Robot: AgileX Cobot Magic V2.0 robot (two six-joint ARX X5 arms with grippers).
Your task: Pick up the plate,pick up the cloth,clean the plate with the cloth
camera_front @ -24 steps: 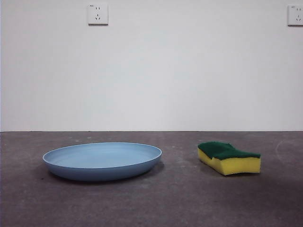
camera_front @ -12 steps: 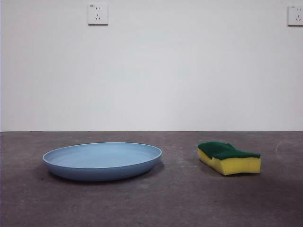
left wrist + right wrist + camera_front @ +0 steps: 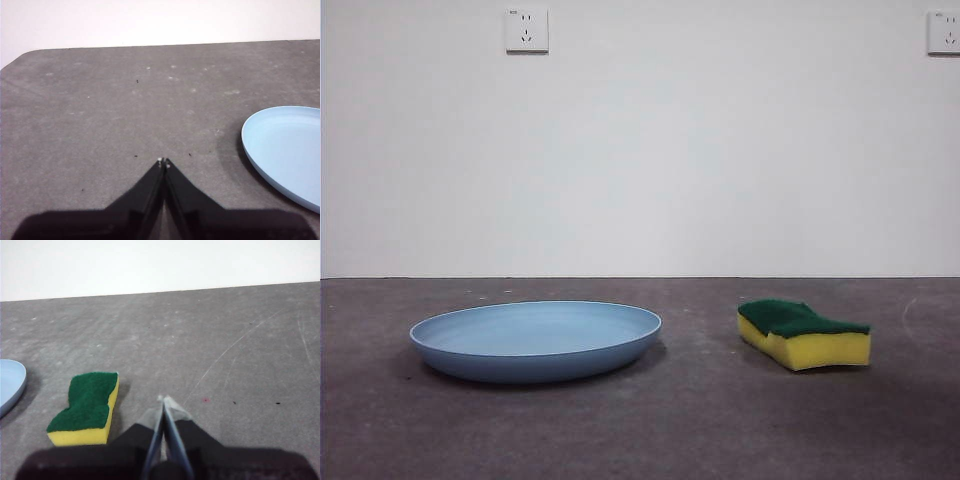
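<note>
Lying apart: one plate (image 3: 535,341), one cloth (image 3: 804,334).

You get soft, even light. The wall (image 3: 720,150) looks bright and washed out. Small dark shadows sit under the plate (image 3: 535,340) and sponge (image 3: 804,334). Both wrist pictures look a little blurry.

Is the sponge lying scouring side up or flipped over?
Scouring side up. The rectangular yellow foam sponge lies flat on the grey table, its dark green layer on top in both front and right wrist views.
</note>
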